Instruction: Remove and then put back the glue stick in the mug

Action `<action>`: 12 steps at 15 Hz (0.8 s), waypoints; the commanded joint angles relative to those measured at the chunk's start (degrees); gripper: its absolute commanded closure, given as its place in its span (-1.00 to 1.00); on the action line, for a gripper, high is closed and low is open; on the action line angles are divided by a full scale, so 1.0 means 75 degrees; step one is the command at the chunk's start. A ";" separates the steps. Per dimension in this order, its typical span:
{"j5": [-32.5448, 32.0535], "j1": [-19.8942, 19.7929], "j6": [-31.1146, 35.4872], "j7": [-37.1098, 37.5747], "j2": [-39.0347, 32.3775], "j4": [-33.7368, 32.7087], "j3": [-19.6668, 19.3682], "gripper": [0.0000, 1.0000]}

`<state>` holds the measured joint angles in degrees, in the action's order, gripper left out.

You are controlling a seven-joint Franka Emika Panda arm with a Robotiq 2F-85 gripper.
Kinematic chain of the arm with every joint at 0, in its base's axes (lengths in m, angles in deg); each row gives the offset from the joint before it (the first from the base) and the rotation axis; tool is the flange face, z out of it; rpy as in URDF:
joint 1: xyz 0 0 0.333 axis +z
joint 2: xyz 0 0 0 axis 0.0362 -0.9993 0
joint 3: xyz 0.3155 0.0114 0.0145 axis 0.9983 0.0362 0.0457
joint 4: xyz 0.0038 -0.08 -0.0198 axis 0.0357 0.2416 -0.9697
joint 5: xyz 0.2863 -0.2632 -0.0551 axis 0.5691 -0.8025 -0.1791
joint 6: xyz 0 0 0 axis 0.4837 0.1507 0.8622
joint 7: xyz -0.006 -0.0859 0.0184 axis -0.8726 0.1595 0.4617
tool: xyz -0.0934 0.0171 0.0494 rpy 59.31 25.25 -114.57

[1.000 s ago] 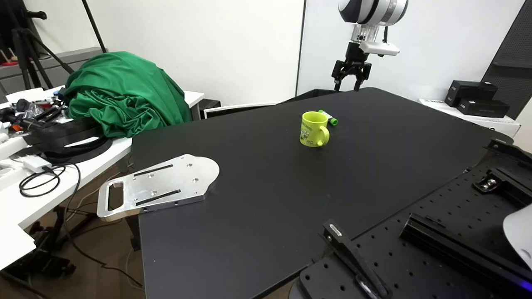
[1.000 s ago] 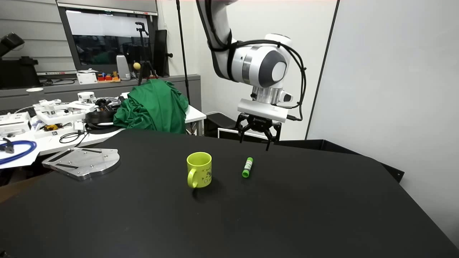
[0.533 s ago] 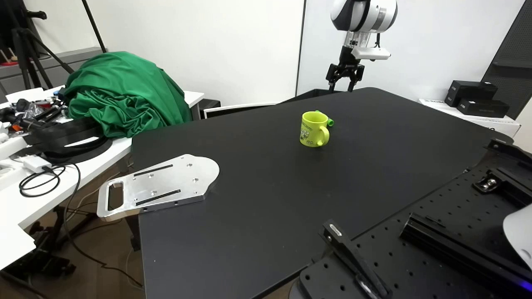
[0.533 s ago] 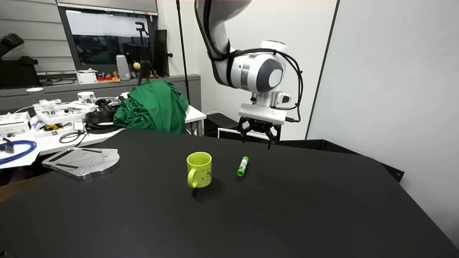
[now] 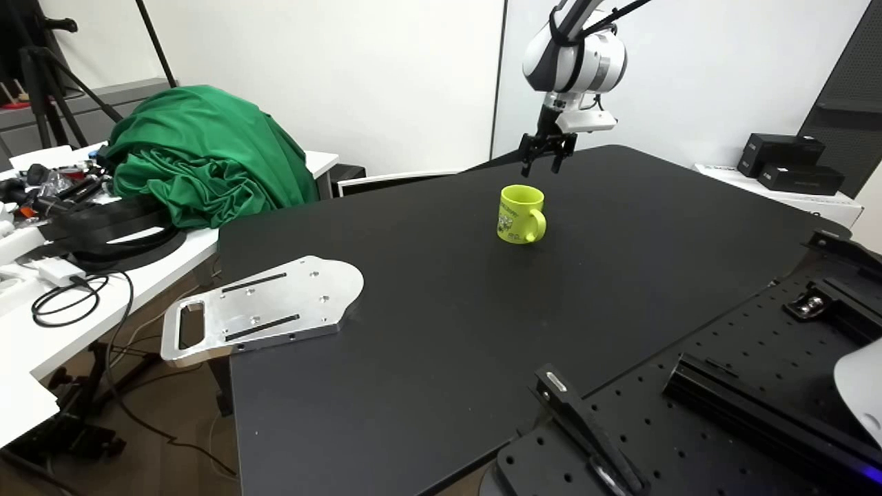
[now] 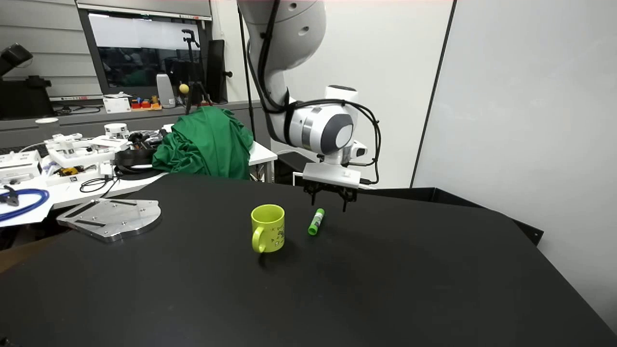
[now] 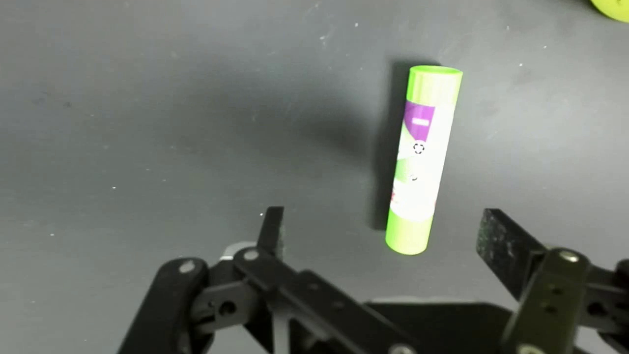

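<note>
We have the end effector (image 6: 328, 202) above the desk (image 6: 409, 270), its fingers (image 7: 506, 250) spread wide with nothing held. The glue stick (image 7: 424, 160) lies on its side on the desk, below and mostly ahead of the end effector; in the wrist view its near end shows in the gap between the fingertips, a little closer to the finger on the right, and its length runs away from us. The mug (image 6: 270, 229) stands upright, apart from the stick, farther ahead of the end effector and off to its right in the wrist view.

With the stick out of the mug, we judge that putting it back is what remains. We expect a light, stiff tube, probably plastic, that will bear a firm squeeze. Its smooth, round barrel is the trouble: nudged by one finger first, it may roll aside, so we would centre the end effector over it before closing. Gripping across the narrow width near mid-length should keep it balanced. A hold nearer one end would let the other lead over the mug's rim, but a loose pinch there could let it swivel.
</note>
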<state>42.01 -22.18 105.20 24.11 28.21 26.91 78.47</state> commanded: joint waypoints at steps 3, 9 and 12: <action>-0.0102 0.0384 0.0335 0.0120 -0.0664 -0.0576 -0.0004 -1.00; -0.0067 0.0466 0.0472 0.0164 -0.1118 -0.0964 0.0026 -1.00; -0.0073 0.0458 0.0530 0.0180 -0.1281 -0.1144 0.0014 -0.50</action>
<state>41.90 -18.62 109.19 24.16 20.82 21.87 78.59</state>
